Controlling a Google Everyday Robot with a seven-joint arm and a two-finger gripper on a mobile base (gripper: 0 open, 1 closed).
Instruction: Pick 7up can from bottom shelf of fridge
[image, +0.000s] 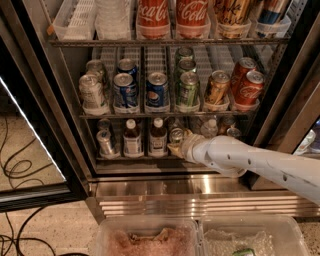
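the fridge (46, 100) stands with its door open. the white arm (250, 162) enters from the lower right and reaches into the bottom shelf (145, 156).

end effector (177, 148): inside the bottom shelf, near its middle, at the front edge. it is right against the lower part of the 7up can (176, 134). its state cannot be told, and whether it has hold of the can cannot be told.

7up can: upright on the bottom shelf, just right of two brown bottles (158, 137). its silver top shows above the end effector; the body is mostly hidden.

other items:
- a small can (106, 142) stands at the left end of the bottom shelf.
- the rack above holds blue cans (157, 90), green cans (187, 89), a gold can (217, 87) and red cans (248, 87).
- two clear bins (200, 226) sit on the floor below the fridge.
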